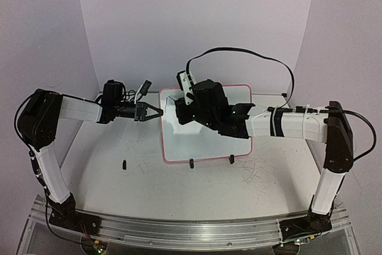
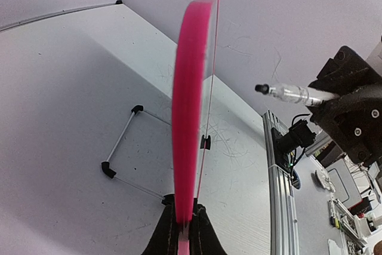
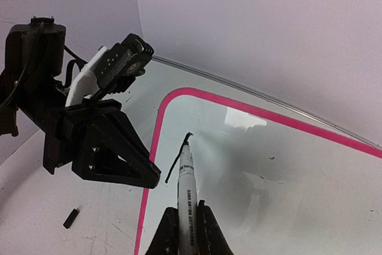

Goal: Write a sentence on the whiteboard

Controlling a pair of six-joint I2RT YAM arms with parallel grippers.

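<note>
The left pincer (image 2: 184, 210) is pressed tight on the pink left edge of the whiteboard (image 1: 206, 144), which stands propped on the table (image 1: 179, 195) between the arms. The right pincer (image 3: 186, 210) pinches a marker (image 3: 185, 177). The marker's tip rests near the board's far left corner, at a short black stroke (image 3: 173, 168).

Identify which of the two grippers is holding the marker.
The right gripper: the marker sticks out from between its shut jaws, tip at the whiteboard. The left gripper holds no marker; it clamps the whiteboard's pink edge.
</note>
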